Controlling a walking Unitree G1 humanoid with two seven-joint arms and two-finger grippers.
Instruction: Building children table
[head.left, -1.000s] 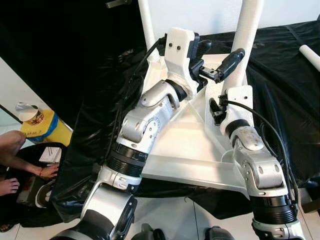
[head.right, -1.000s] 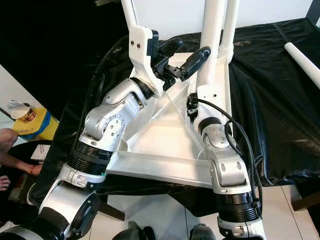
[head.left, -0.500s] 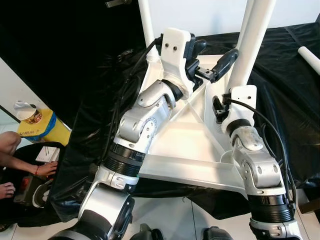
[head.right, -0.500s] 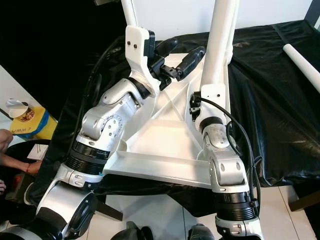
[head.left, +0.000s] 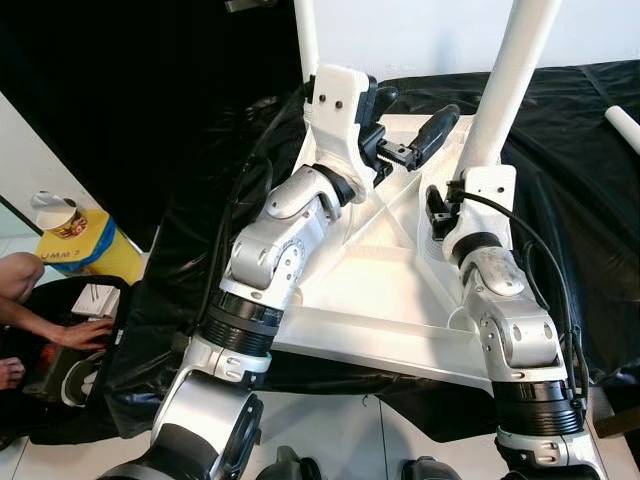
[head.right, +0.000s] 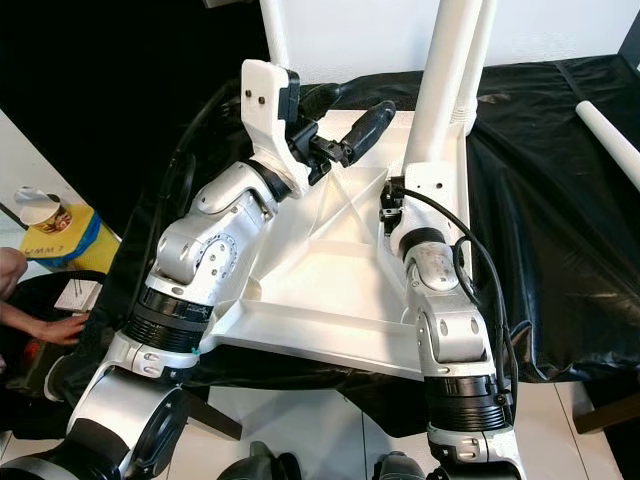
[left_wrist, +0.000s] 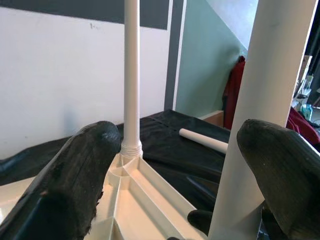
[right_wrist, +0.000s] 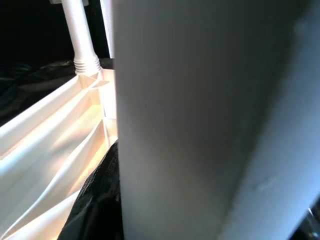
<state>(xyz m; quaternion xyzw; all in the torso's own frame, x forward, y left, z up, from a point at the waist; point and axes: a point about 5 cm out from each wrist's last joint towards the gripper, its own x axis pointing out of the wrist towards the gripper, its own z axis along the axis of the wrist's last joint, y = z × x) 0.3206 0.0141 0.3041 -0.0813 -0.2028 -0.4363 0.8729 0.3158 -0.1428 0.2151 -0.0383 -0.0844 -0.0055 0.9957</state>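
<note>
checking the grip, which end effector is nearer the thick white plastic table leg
Right. The right end effector is at the thick white plastic table leg, which stands right against its wrist camera. The left end effector hovers open just beside it.

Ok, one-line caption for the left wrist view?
Open left gripper faces the upturned white tabletop, one screwed-in leg beyond, another leg close by.

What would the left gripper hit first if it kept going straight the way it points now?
Probably the white table leg held by the right gripper: it stands just ahead of the open left gripper, toward one fingertip. Depth is unclear.
</note>
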